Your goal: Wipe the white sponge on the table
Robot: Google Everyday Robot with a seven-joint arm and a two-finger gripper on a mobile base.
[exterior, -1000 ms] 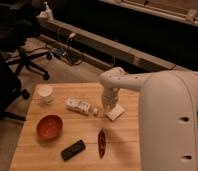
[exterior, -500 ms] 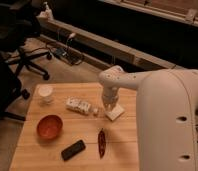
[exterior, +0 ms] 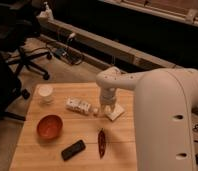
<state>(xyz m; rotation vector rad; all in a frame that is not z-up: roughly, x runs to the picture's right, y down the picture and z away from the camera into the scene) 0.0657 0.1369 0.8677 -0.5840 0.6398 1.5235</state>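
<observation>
The table (exterior: 47, 150) bears no visible mark of wiping, so I judge the wipe hardly begun. The gripper (exterior: 107, 106) stands low over its right-middle part, on the white sponge (exterior: 116, 112). It is open and does not grip the sponge.

A single view covers the scene. The camera sits high on the robot's side of the surface (exterior: 37, 145) and looks down at a slant across it, toward the floor and a long ledge (exterior: 107, 47) that crosses the background. It is close enough that the robot's white arm (exterior: 162, 115) bulks large at the right of the frame, hiding that side of the surface. The near edge is cut by the bottom of the frame, while the far and left edges show in full. An office chair (exterior: 22, 55) stands on the floor at the upper left. The gripper (exterior: 108, 107) lies near the frame's centre, down at the white sponge (exterior: 116, 113).
</observation>
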